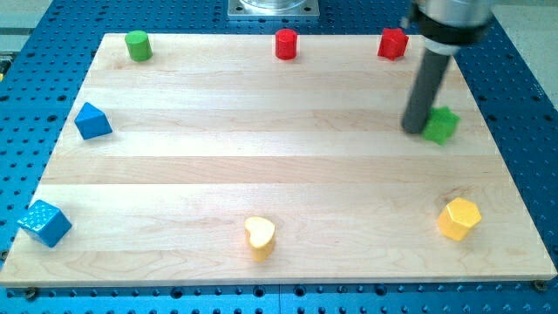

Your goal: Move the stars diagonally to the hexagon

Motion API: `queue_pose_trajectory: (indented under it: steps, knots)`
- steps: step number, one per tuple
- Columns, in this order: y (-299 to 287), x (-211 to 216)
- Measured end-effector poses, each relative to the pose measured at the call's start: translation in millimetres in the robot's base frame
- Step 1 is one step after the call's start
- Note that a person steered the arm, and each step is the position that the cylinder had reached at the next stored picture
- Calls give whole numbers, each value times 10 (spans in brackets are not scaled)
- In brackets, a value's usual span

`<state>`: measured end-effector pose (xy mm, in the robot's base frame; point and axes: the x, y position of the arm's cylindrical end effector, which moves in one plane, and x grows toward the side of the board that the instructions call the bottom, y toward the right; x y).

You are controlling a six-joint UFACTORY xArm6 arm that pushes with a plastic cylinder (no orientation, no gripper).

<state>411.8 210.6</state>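
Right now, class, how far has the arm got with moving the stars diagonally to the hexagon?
Done: nothing visibly; the red star block sits at the view's top edge, far from the yellow hexagon block. In hand: my tip is against the green star block, on its left side in the view. Left: both stars must reach the hexagon.

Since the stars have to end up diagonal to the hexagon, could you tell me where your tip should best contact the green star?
I can only push, not grip. My tip sits right at the green star, on its side toward the view's left. The yellow hexagon lies toward the view's bottom, so I would probably contact the star's top edge, on a flat between its points, and push downward, stopping diagonally off the hexagon.
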Motion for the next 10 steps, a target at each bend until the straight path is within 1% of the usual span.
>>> queue_pose_trajectory:
  steps: [1, 2, 3, 4, 5, 6, 7, 9, 10]
  knots:
    - [150, -602]
    - [788, -376]
    - [422, -52]
    - [-36, 430]
    - [-37, 739]
    - [548, 656]
    - [480, 1022]
    - [-190, 862]
    - [-321, 622]
